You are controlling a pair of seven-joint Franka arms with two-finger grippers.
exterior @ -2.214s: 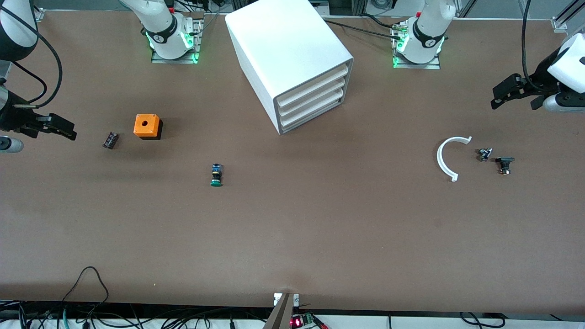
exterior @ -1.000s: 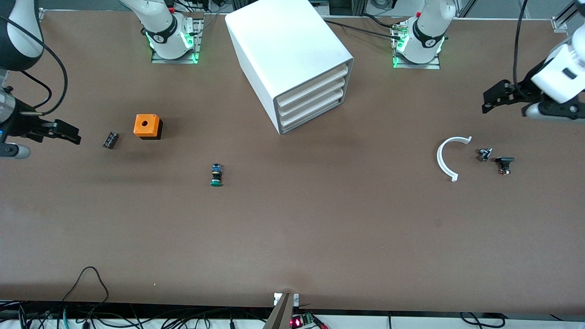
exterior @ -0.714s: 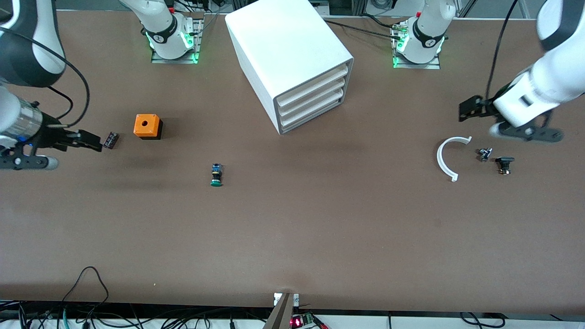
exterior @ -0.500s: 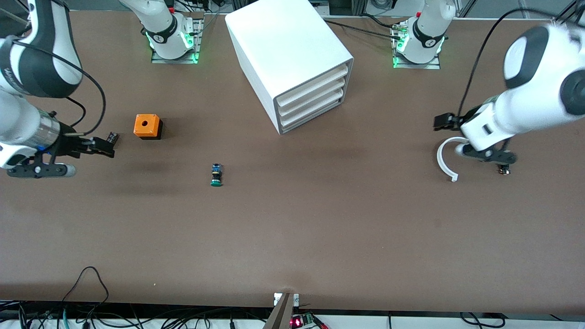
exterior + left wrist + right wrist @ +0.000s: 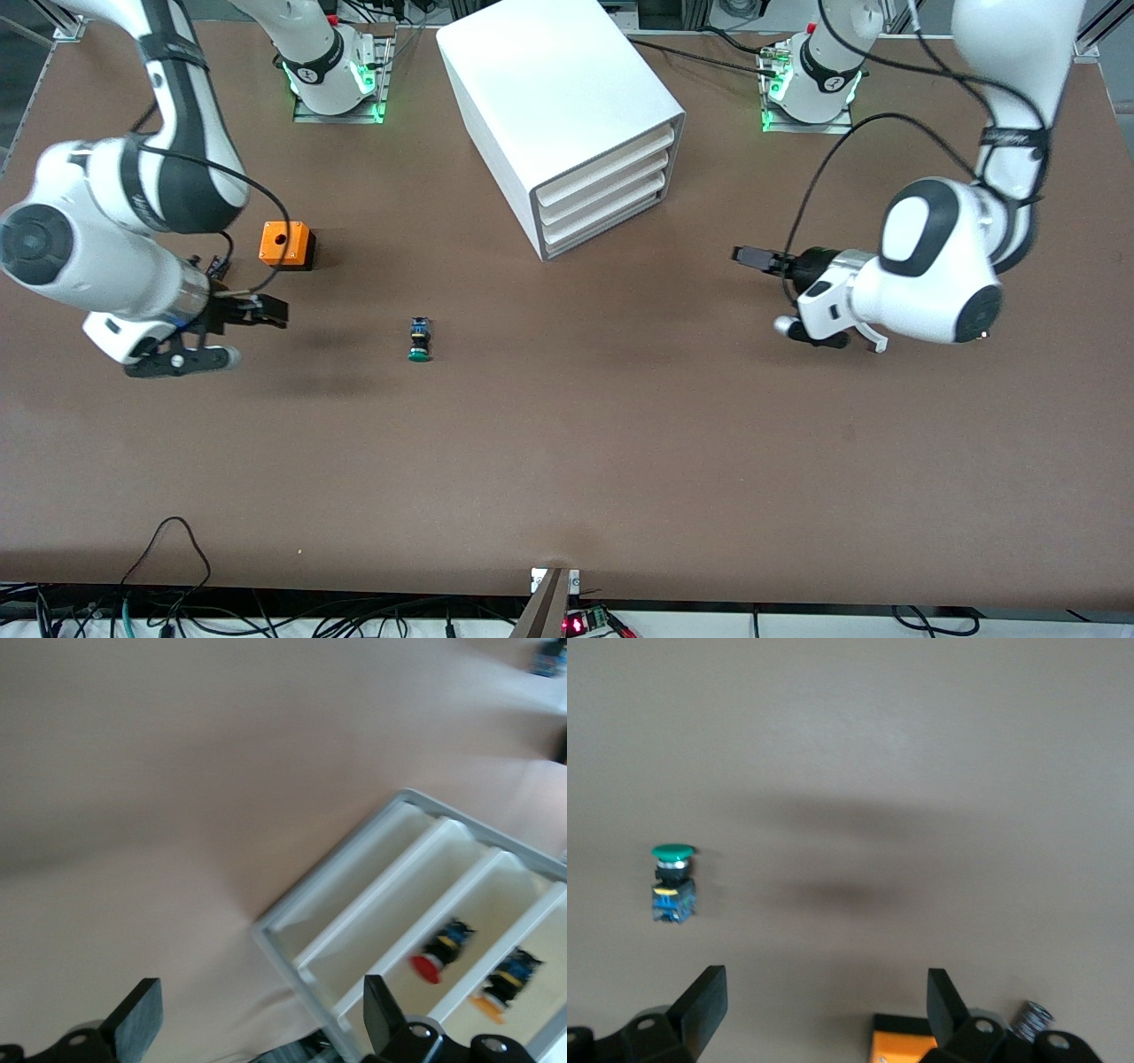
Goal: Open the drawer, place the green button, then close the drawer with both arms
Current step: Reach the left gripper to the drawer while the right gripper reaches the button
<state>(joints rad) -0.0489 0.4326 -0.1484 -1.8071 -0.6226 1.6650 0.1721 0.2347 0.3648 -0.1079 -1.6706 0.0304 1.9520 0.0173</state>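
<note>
Lying ahead of the right gripper (jaws wide): button; left gripper, jaws wide, faces cabinet.

Both arms swung inward, seemingly the left toward the cabinet, the right toward the green button.

The left arm hides most of the white curved piece; left wrist view blurred.
</note>
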